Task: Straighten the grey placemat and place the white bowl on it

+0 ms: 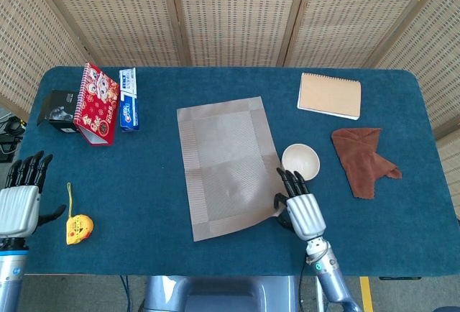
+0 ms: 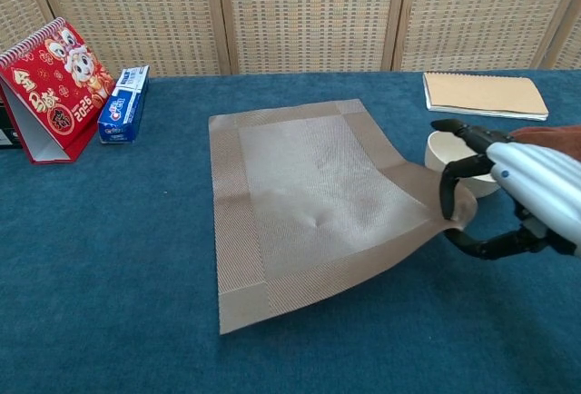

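light: bright, even, soft overhead | shadows: faint, small dark patch under right hand (image 2: 531, 196) | focus: sharp both views | glare: mild sheen on mat (image 2: 313, 196) left of the hand

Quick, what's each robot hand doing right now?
Left hand: open, holding nothing.
Right hand: pinching the near right corner of the grey placemat.
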You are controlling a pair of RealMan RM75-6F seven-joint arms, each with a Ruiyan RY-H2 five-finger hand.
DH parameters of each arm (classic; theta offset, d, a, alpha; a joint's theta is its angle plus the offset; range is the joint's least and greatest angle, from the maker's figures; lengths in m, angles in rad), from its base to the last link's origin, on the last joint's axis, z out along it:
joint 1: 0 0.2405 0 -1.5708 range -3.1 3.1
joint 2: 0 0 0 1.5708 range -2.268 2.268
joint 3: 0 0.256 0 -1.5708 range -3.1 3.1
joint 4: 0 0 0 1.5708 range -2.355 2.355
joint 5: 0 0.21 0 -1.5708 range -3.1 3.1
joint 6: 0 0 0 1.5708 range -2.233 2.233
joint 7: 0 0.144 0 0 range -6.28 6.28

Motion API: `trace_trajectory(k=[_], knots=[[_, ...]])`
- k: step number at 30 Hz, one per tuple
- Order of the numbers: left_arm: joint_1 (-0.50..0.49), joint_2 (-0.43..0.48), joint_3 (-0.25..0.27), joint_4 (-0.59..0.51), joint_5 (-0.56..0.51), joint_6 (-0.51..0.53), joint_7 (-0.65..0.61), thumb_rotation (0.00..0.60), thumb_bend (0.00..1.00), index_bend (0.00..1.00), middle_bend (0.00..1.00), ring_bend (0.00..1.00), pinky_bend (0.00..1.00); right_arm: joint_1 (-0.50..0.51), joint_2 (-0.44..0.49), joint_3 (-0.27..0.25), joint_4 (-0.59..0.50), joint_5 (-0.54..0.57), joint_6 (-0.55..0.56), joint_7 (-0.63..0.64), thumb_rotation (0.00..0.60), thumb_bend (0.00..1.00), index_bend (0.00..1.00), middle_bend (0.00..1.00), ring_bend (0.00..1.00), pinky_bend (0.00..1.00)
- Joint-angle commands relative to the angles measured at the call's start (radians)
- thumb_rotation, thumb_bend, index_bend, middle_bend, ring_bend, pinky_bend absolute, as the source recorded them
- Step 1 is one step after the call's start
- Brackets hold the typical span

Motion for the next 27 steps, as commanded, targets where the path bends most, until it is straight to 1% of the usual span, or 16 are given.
trace_trajectory(k=[1,9,16,20,27], knots=[[-0.001,-0.005,0.002,0.001,0.001,-0.003,0.009,0.6,0.15,0.0,0.0,0.0,0.0,-0.025,0.052,-0.005,-0.04,-0.002,0.028,0.018,0.6,0.48,0.62,0.01,0.0,0.0],[-0.001,-0.013,0.005,-0.002,0.01,0.0,0.025,0.6,0.15,0.0,0.0,0.0,0.0,-0.03,0.066,-0.004,-0.031,0.006,0.016,0.054,0.6,0.49,0.66,0.05,0.0,0.0],[-0.002,-0.014,0.004,0.007,0.004,-0.009,0.019,0.6,0.15,0.0,0.0,0.0,0.0,-0.032,0.066,0.009,-0.009,0.009,0.021,0.078,0.6,0.49,0.67,0.05,0.0,0.0],[-0.002,-0.015,0.002,0.008,0.003,-0.008,0.017,0.6,0.15,0.0,0.0,0.0,0.0,-0.038,0.092,0.032,-0.011,0.025,0.033,0.086,0.6,0.49,0.68,0.06,0.0,0.0],[-0.002,-0.015,0.003,0.006,0.004,-0.011,0.02,0.6,0.15,0.0,0.0,0.0,0.0,-0.049,0.132,0.049,-0.021,0.053,0.033,0.093,0.6,0.49,0.68,0.06,0.0,0.0]])
